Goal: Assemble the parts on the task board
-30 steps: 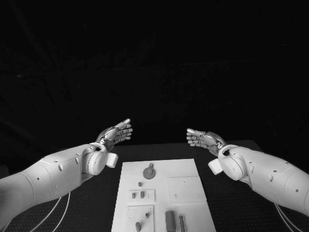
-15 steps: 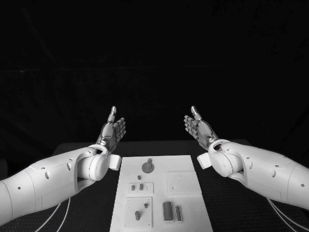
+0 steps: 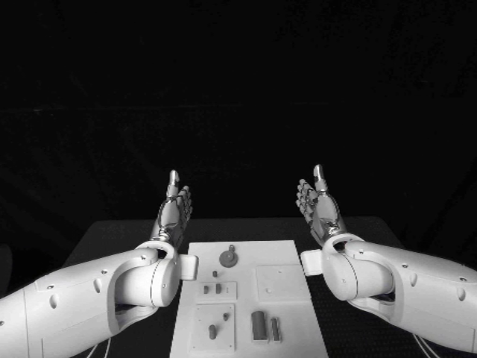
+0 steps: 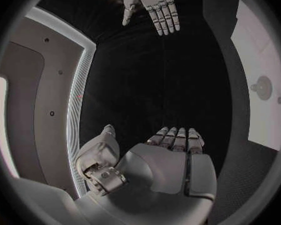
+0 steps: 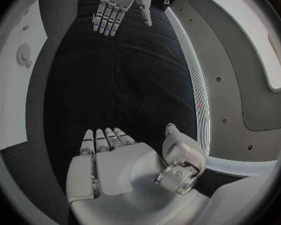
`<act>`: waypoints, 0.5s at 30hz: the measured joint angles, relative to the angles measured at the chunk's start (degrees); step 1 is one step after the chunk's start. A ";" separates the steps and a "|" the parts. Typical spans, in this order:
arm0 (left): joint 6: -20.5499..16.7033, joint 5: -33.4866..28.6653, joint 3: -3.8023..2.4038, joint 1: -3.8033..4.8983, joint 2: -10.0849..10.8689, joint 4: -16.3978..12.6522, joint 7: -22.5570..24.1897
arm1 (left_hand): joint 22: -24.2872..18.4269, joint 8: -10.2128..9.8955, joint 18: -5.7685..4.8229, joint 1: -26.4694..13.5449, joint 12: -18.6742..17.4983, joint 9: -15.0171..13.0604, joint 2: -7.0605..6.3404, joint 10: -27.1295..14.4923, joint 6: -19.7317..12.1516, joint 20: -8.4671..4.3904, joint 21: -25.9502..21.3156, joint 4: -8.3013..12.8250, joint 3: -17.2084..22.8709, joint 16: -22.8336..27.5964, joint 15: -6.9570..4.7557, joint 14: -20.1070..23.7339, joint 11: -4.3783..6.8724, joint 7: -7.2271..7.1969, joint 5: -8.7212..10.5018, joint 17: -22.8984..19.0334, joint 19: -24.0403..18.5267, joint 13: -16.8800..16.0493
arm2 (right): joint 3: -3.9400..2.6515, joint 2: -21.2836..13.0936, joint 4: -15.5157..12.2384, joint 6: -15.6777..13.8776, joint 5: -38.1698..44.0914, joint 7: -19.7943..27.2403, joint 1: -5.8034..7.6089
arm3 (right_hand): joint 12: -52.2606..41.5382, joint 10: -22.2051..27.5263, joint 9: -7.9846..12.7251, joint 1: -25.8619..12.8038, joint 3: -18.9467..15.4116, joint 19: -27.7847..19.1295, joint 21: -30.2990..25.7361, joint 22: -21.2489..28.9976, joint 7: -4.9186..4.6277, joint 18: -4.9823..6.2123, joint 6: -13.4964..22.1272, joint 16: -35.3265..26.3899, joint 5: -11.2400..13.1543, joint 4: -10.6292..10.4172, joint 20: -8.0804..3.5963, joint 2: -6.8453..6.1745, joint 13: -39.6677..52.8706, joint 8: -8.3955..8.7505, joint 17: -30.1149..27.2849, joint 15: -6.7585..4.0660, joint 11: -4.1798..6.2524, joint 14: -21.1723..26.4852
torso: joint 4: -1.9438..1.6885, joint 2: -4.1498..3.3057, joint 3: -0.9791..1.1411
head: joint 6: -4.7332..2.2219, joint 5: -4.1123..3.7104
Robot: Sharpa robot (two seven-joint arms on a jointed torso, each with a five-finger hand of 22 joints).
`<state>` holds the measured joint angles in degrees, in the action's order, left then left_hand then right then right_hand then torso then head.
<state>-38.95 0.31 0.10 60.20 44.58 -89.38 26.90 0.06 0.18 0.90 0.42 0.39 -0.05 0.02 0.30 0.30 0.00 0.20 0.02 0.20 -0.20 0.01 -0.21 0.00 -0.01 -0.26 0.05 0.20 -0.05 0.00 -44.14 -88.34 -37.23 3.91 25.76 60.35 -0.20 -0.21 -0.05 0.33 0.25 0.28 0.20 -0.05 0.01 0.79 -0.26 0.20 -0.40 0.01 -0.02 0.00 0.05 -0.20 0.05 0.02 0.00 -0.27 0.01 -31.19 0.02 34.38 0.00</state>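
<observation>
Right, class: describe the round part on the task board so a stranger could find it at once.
Start at the white task board in the middle of the black table. Go to its far end, between the two raised hands. The round part lies there, a disc with a short stem, unlike the straight bars at the near end.

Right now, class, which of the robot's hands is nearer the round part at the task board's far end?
Left, narrowly. The left hand is raised beyond the round part, to its left; the right hand is raised farther off, to its right.

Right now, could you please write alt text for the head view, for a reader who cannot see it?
Both robot hands, left robot hand and right robot hand, are raised open and empty above the far end of the white task board, which lies on a black table with small parts on it.
</observation>
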 measured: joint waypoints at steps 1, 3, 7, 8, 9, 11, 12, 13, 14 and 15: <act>-0.61 -0.03 -0.01 -0.03 0.06 -0.19 0.20 | 0.00 0.00 0.00 0.00 0.00 0.00 0.00 0.00 0.00 0.00 0.00 0.00 0.00 0.00 0.00 0.00 0.00 0.00 0.00 0.00 0.00 0.00 | 0.00 -0.17 -0.47 -0.86 -0.45 0.34 -0.06 | 0.00 0.00 0.00 0.00 0.00 0.00 0.00 0.00 0.00 0.00 0.00 0.00 0.00 0.00 0.00 0.00 0.00 0.00 0.00 0.00 0.00 0.00 | 0.00 0.00 -0.01 | 0.00 0.00; -1.76 -0.10 -0.03 -0.04 0.10 -0.35 0.59 | 0.00 0.00 0.00 0.00 0.00 0.00 0.00 0.00 0.00 0.00 0.00 0.00 0.00 0.00 0.00 0.00 0.00 0.00 0.00 0.00 0.00 0.00 | 0.01 -0.43 -1.20 -2.53 -1.35 0.98 -0.13 | 0.00 0.00 0.00 0.00 0.00 0.00 0.00 0.00 0.00 0.00 0.00 0.00 0.00 0.00 0.00 0.00 0.00 0.00 0.00 0.00 0.00 0.00 | -0.01 0.00 -0.02 | 0.00 0.00; -3.01 -0.22 -0.03 -0.04 0.11 -0.38 1.08 | 0.00 0.00 0.00 0.00 0.00 0.00 0.00 0.00 0.00 0.00 0.00 0.00 0.00 0.00 0.00 0.00 0.00 0.00 0.00 0.00 0.00 0.00 | 0.01 -0.52 -1.48 -4.46 -2.43 1.83 -0.16 | 0.00 0.00 0.00 0.00 0.00 0.00 0.00 -0.01 0.00 0.01 0.00 0.00 0.18 0.00 0.00 0.00 0.01 0.00 0.00 0.01 0.00 0.00 | -0.01 0.01 -0.02 | 0.01 0.00; -3.20 -0.24 -0.03 -0.04 0.12 -0.39 1.16 | 0.00 0.00 0.00 0.00 0.00 0.00 0.00 0.00 0.00 0.00 0.00 0.00 0.00 0.00 0.00 0.00 0.00 0.00 0.00 0.00 0.00 0.00 | 0.01 -0.52 -1.48 -4.73 -2.60 1.97 -0.16 | 0.00 0.00 0.00 0.00 0.00 0.00 0.00 -0.01 0.00 0.00 0.00 0.00 0.19 0.00 0.00 0.00 0.01 0.00 0.00 0.01 0.00 0.00 | -0.01 0.01 -0.02 | 0.01 0.00; -3.38 -0.25 -0.03 -0.04 0.12 -0.39 1.24 | 0.00 0.00 0.00 0.00 0.00 0.00 0.00 0.00 0.00 0.00 0.00 0.00 0.00 0.00 0.00 0.00 0.00 0.00 0.00 0.00 0.00 -0.01 | 0.01 -0.52 -1.49 -4.98 -2.78 2.11 -0.16 | 0.00 0.00 0.00 0.00 0.00 0.00 0.00 -0.01 0.00 0.01 0.00 0.00 0.20 0.00 0.00 0.00 0.01 0.00 0.00 0.01 0.00 0.00 | -0.01 0.01 -0.02 | 0.01 0.00; -3.71 -0.28 -0.04 -0.04 0.12 -0.39 1.39 | 0.00 0.00 0.00 0.00 0.00 -0.01 0.00 0.01 0.00 0.00 0.00 0.00 0.00 0.00 0.00 0.00 0.00 0.00 0.00 0.01 0.00 -0.01 | 0.01 -0.52 -1.49 -5.46 -3.09 2.34 -0.16 | 0.00 0.00 -0.01 0.00 0.00 0.00 0.00 -0.01 0.00 0.01 0.00 0.00 0.20 0.00 0.00 0.00 0.01 -0.01 0.00 0.01 0.00 0.00 | -0.01 0.01 -0.02 | 0.01 0.00; -3.83 -0.28 -0.04 -0.04 0.12 -0.39 1.44 | 0.00 0.00 0.00 0.00 0.00 -0.01 0.00 0.01 0.00 0.00 0.00 0.00 0.00 0.00 0.00 0.00 0.00 0.00 0.00 0.01 0.00 -0.01 | 0.01 -0.52 -1.49 -5.63 -3.21 2.43 -0.17 | 0.00 0.00 0.00 0.00 0.00 0.00 0.00 -0.01 0.00 0.01 0.00 0.00 0.20 0.00 0.00 0.00 0.01 -0.01 0.00 0.01 0.00 0.00 | -0.01 0.01 -0.02 | 0.01 0.00; -3.97 -0.29 -0.04 -0.04 0.12 -0.39 1.49 | 0.00 0.00 0.00 0.00 0.00 -0.01 0.00 0.01 0.00 0.00 0.00 0.00 0.00 0.00 0.00 0.00 -0.01 0.00 0.00 0.01 0.00 -0.01 | 0.01 -0.52 -1.50 -5.82 -3.33 2.53 -0.17 | 0.00 0.00 -0.01 0.00 0.00 0.00 0.00 -0.01 -0.01 0.01 0.00 0.00 0.20 0.00 0.00 0.00 0.01 -0.01 0.01 0.01 0.00 0.00 | -0.01 0.01 -0.02 | 0.01 0.00; -4.06 -0.30 -0.04 -0.04 0.12 -0.39 1.53 | 0.00 0.00 0.00 0.00 0.00 -0.01 0.00 0.01 0.00 0.00 0.00 0.00 0.00 0.00 0.00 0.00 -0.01 0.00 0.00 0.01 0.00 -0.01 | 0.01 -0.52 -1.50 -5.94 -3.40 2.58 -0.17 | 0.00 0.00 -0.01 0.00 0.00 0.00 0.00 -0.01 0.00 0.01 0.00 0.00 0.20 0.00 0.00 0.00 0.01 -0.01 0.01 0.01 0.00 0.00 | -0.01 0.01 -0.02 | 0.01 0.00; -4.14 -0.31 -0.04 -0.04 0.12 -0.40 1.57 | 0.00 0.00 0.00 0.00 0.00 -0.01 0.00 0.01 0.00 0.00 0.00 0.00 0.00 0.00 0.00 0.00 -0.01 0.00 0.00 0.01 0.00 -0.01 | 0.01 -0.52 -1.50 -6.06 -3.47 2.63 -0.17 | -0.01 0.00 -0.01 0.00 0.00 0.00 0.00 -0.02 -0.01 0.01 0.00 0.00 0.20 0.00 0.00 0.00 0.01 -0.01 0.01 0.01 0.00 0.00 | -0.01 0.01 -0.02 | 0.01 0.00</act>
<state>-43.10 0.01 0.07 60.15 44.70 -89.77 28.46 0.06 0.18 0.90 0.42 0.39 -0.06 0.02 0.31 0.30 0.01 0.21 0.02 0.21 -0.20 0.01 -0.21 -0.01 -0.01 -0.27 0.06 0.20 -0.06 0.01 -44.67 -89.84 -43.29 0.44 28.39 60.19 -0.21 -0.21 -0.05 0.33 0.26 0.28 0.20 -0.06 0.00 0.80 -0.26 0.20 -0.20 0.01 -0.02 0.00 0.06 -0.21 0.06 0.03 0.00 -0.27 0.00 -31.18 -0.01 34.38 0.00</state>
